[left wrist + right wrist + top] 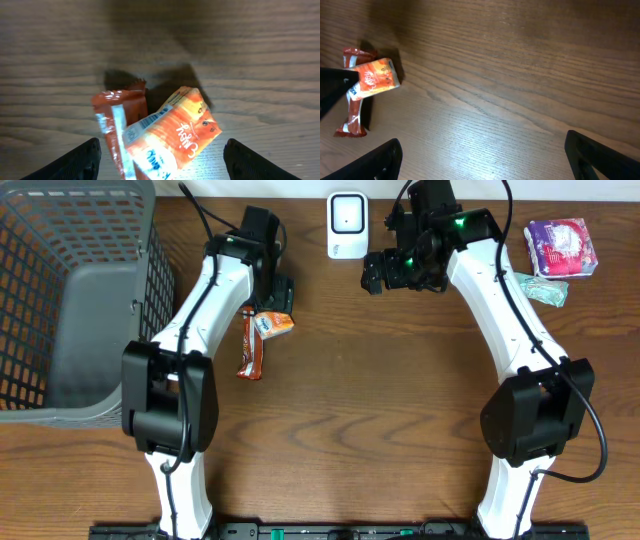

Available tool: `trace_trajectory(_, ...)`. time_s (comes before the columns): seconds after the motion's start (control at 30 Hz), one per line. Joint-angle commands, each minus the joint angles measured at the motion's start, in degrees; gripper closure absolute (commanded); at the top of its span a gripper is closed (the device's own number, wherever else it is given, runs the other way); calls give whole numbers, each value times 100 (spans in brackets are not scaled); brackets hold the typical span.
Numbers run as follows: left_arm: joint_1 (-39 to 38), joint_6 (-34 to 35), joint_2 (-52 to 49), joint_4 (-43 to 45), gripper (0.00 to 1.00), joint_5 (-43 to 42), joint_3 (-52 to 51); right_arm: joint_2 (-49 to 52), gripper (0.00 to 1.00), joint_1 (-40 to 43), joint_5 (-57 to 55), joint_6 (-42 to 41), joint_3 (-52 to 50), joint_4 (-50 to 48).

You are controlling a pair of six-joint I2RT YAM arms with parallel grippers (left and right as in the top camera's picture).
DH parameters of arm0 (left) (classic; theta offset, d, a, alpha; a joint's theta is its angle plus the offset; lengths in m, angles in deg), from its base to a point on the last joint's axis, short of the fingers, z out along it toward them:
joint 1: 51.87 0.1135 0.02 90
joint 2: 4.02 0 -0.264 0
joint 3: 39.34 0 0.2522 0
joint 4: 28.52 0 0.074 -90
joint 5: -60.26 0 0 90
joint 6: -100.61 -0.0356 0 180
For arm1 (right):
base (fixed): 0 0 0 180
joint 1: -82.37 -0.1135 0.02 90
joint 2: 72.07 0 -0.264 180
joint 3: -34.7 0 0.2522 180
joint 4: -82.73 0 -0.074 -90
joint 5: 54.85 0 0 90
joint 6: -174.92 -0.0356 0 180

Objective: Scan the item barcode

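My L fingers (pixel 75 162) sit spread either side of the orange packet (pixel 172 132), not touching, red wrapper (pixel 112 125) against it at 9 o'clock; R fingers (pixel 375 162) spread wide above tabletop (pixel 520 75).

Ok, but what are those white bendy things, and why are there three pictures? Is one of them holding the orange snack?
Those are two robot arms. The wide picture looks down from above the table. The other two pictures come from a little camera on each arm's wrist, so the dark shapes at the bottom corners are that arm's own fingers.

On the table are a small orange packet overlapping a reddish-brown bar wrapper, a grey basket, a white box at the back, and a pink packet with a teal thing beside it.

Nothing is held. The left gripper hangs open over the orange packet, with a finger on either side. The right gripper is open too, over bare wood.
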Motion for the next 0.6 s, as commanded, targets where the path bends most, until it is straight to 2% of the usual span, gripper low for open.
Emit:
trace_trajectory(0.0,4,-70,-334,-57,21,-273,-114,-70,1,-55,15,-48,7,0)
trace_trajectory(0.2,-20,-74,-481,-195,21,-1576,-138,-70,1,-55,15,-48,7,0)
trace_trajectory(0.43,-286,-74,-479,-483,21,-2396,-140,-70,1,-55,15,-48,7,0)
trace_trajectory(0.57,-651,-74,-479,-817,23,-3176,-140,-70,1,-55,15,-48,7,0)
